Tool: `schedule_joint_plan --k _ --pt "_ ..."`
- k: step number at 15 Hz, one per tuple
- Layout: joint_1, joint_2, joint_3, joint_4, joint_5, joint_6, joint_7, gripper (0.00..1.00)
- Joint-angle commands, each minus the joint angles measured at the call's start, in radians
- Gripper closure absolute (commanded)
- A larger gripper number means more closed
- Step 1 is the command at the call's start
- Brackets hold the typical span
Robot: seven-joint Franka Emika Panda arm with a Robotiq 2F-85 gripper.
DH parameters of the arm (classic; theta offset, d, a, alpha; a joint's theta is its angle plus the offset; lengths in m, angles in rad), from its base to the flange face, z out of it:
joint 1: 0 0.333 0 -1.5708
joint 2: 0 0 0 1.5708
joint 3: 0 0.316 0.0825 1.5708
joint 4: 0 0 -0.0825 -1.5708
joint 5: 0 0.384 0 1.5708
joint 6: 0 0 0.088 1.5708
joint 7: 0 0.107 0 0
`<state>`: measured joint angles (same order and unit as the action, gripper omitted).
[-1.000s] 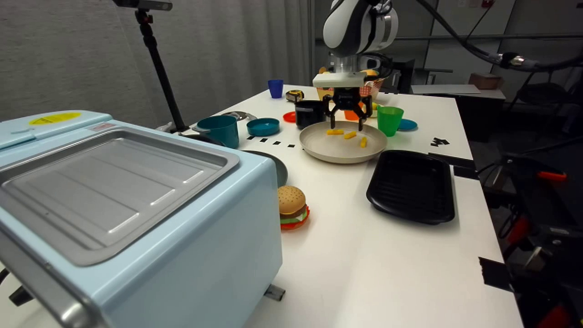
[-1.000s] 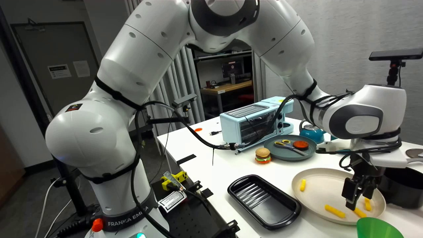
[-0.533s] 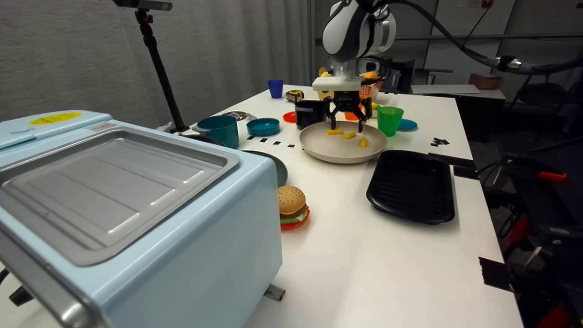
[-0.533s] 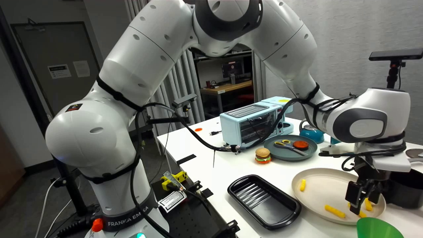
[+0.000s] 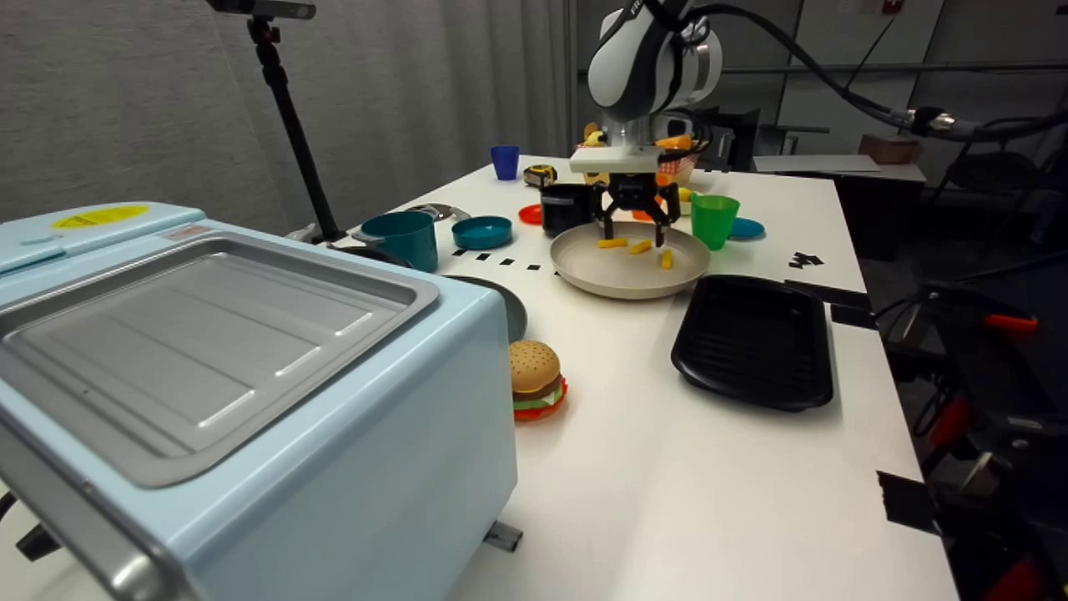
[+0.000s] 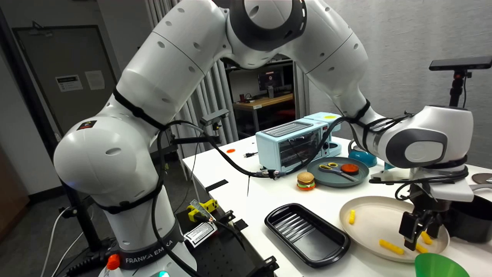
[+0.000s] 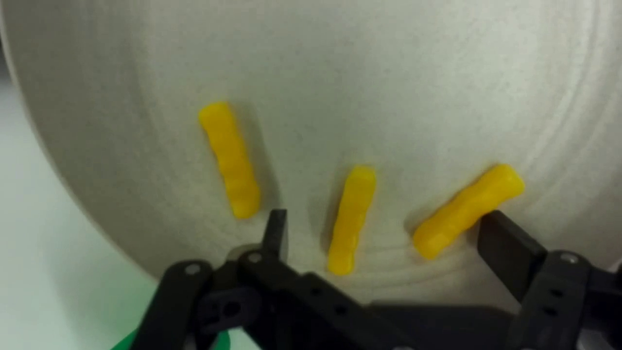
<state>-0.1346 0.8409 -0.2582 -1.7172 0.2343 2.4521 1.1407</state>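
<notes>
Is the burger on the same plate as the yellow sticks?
No, the burger sits on the white table, while the yellow sticks lie on the cream plate.

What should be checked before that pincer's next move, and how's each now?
1. Black two-fingered pincer open and holding nothing: ok.
2. Middle wavy yellow stick, in the wrist view, between the fingertips: ok.
3. Rightmost wavy yellow stick clear of the nearby finger: cannot tell; they meet in view.
4. Round beige plate flat on the white table: ok.
5. Green tapered plastic cup upright beside the plate: ok.
</notes>
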Motion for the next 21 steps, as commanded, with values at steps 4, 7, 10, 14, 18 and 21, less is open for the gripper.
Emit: schedule_joint_plan --k 4,7,10,14,18,21 --pt "0.032 0.042 -0.006 0.043 -0.033 0.002 0.020 0.03" --pt "0.039 0.044 -0.010 0.047 -0.043 0.000 0.017 0.15" --pt "0.036 0.046 -0.015 0.048 -0.054 0.004 0.016 0.10" --pt "0.031 0.047 -0.017 0.048 -0.062 0.011 0.011 0.41" --pt "0.030 0.045 -0.018 0.048 -0.064 0.012 0.010 0.71" --pt "0.029 0.041 -0.020 0.048 -0.064 0.011 0.010 0.92"
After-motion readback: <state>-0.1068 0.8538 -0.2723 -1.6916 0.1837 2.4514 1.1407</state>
